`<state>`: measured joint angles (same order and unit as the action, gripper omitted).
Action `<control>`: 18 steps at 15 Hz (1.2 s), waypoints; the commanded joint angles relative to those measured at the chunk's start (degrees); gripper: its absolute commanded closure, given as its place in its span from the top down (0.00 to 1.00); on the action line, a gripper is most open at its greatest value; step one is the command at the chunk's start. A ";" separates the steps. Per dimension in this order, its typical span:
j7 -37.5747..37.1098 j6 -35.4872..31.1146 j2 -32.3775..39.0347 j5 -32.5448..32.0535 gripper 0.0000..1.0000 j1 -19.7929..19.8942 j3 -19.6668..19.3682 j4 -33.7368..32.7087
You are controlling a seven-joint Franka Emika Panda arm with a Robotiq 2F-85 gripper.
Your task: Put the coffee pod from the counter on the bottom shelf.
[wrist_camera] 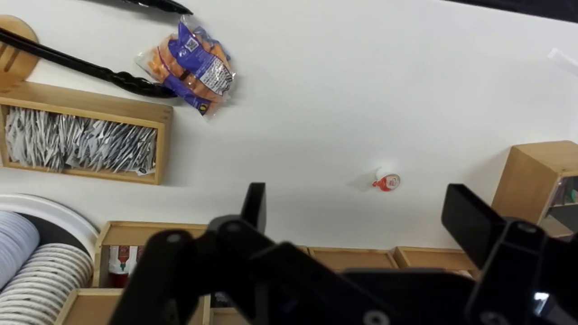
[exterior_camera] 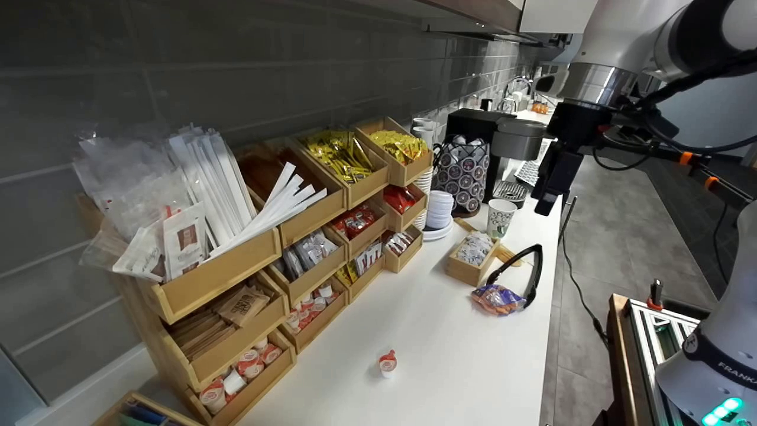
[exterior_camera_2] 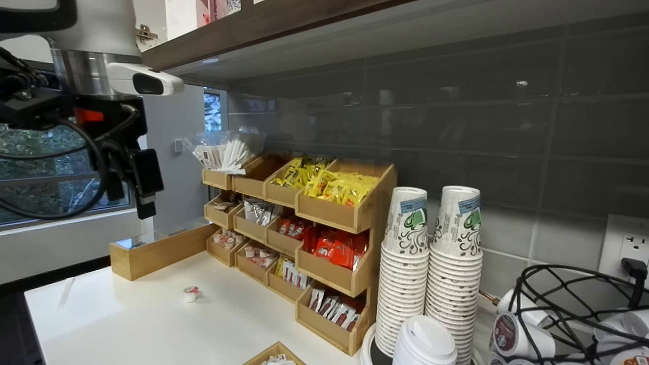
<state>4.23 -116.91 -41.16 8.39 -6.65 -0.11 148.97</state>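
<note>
The coffee pod (exterior_camera: 388,363) stands upright on the white counter (exterior_camera: 455,367), a little out from the rack; an exterior view shows it too (exterior_camera_2: 191,293). In the wrist view the pod (wrist_camera: 387,181) appears between the fingers but far below them. The bottom shelf (exterior_camera: 324,324) is the lowest tier of the wood rack, its bins holding similar pods and packets; it shows in an exterior view (exterior_camera_2: 324,324) and partly behind the gripper in the wrist view (wrist_camera: 352,258). My gripper (wrist_camera: 356,187) is wide open and empty, high above the counter in both exterior views (exterior_camera: 544,201) (exterior_camera_2: 131,202).
A carrot bag (exterior_camera: 498,299) lies by a black handle-like loop (exterior_camera: 537,266) and a wooden sachet box (exterior_camera: 467,269). Tall cup stacks (exterior_camera_2: 403,284) stand at the rack's end. A wooden box (exterior_camera_2: 162,251) stands at the counter's far end. A cabinet (exterior_camera_2: 284,35) hangs overhead.
</note>
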 commanded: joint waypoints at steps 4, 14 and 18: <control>5.86 -16.41 19.88 5.94 1.00 -4.05 -0.85 -2.93; 12.26 -17.90 47.66 14.38 1.00 -6.64 7.14 -17.70; 11.27 -18.36 49.06 13.25 1.00 -5.15 9.69 -17.85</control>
<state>15.83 -135.32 7.96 22.05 -13.58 7.80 131.15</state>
